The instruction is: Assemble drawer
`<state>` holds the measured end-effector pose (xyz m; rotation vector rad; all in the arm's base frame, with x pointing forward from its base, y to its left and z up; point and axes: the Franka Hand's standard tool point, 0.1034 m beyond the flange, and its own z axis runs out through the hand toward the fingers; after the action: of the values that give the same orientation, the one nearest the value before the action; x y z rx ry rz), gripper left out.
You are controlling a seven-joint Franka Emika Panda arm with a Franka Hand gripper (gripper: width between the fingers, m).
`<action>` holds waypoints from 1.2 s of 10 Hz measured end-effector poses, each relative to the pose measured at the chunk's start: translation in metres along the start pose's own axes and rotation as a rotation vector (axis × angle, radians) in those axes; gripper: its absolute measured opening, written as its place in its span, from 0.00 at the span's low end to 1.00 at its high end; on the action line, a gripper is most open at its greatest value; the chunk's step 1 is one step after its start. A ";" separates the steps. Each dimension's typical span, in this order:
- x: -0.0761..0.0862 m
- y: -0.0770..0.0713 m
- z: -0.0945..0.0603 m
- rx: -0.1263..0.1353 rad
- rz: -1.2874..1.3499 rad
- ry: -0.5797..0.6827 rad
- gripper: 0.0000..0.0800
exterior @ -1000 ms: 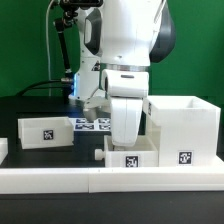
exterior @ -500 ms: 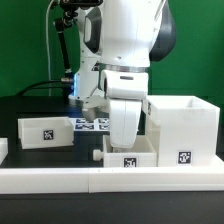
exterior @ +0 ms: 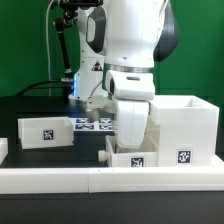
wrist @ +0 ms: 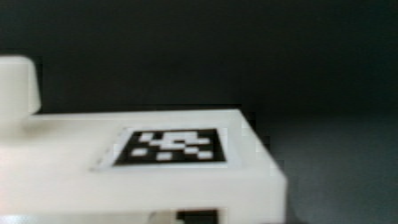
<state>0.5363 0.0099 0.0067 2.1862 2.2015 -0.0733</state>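
Note:
The drawer housing (exterior: 186,125), a tall open white box with a tag low on its front, stands at the exterior view's right. A shallow white tray (exterior: 132,160) with a tag and a white knob (exterior: 107,155) lies in front of it, close against the housing's side. My gripper (exterior: 130,146) reaches down into this tray and holds its wall; the fingertips are hidden. A second tagged tray (exterior: 45,131) rests at the left. The wrist view shows a blurred white part with a tag (wrist: 173,146) close under the hand.
The marker board (exterior: 93,124) lies flat on the black table behind the trays. A long white border rail (exterior: 100,181) runs along the front edge. A black stand (exterior: 62,45) rises at the back left.
My arm and the front tray have shifted together a little toward the exterior view's right, closer to the housing. The left tray and the housing have not moved.

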 end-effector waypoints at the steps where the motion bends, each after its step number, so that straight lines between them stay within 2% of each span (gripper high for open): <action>1: 0.001 0.000 0.000 0.000 0.003 0.000 0.05; 8: 0.001 0.004 -0.002 -0.007 0.042 -0.003 0.05; 9: 0.000 0.005 -0.002 -0.006 0.046 -0.002 0.15; 10: -0.003 0.005 -0.002 -0.006 0.052 -0.002 0.38; 11: -0.006 0.005 -0.005 -0.003 0.055 -0.005 0.38; 12: -0.008 0.006 -0.011 -0.006 0.060 -0.006 0.61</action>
<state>0.5424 0.0023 0.0182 2.2438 2.1281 -0.0710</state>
